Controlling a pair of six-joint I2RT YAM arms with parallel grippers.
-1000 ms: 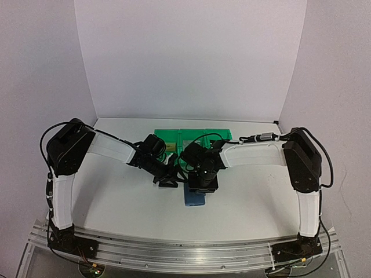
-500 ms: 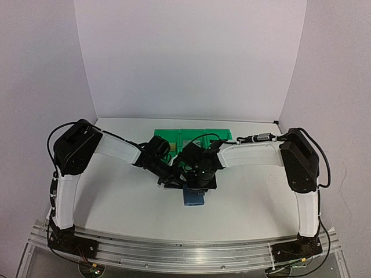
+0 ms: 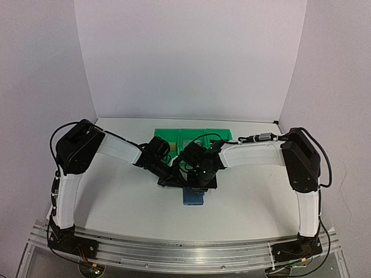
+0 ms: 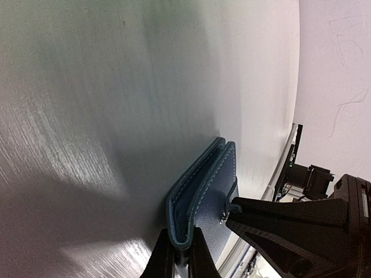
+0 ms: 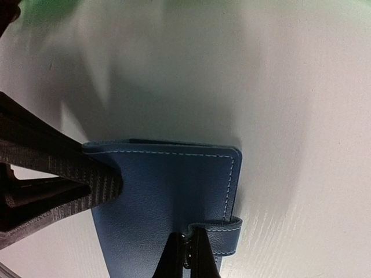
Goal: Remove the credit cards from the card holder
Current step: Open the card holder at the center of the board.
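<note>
Both hands meet at the middle of the top view, each one gripping the same small blue wallet. Left hand (image 4: 181,248) has its two fingers pressed nearly together on the card holder (image 5: 168,191), pinching one corner of its folded edge; in the left wrist view that corner sits at the bottom centre of the frame, and the two blue leaves run up and to the right from it with a thin gap between them. Right hand (image 5: 190,243) has its fingers drawn tight on the snap strap (image 5: 229,231), which wraps over the holder's edge at the lower right of the right wrist view. In that same view the blue cover lies flat and face up with pale stitching along its border, and a black ribbed finger of the left hand comes in from the left of the frame and touches the cover's upper left corner, where a thin lip of blue leather lies over it. Seen from above, the card holder rests on the white desk (image 3: 127,202) just below the centre of the frame, partly hidden under the two hands. Green bins (image 3: 191,138) stand in a row just above the hands in that view, apart from the holder.
</note>
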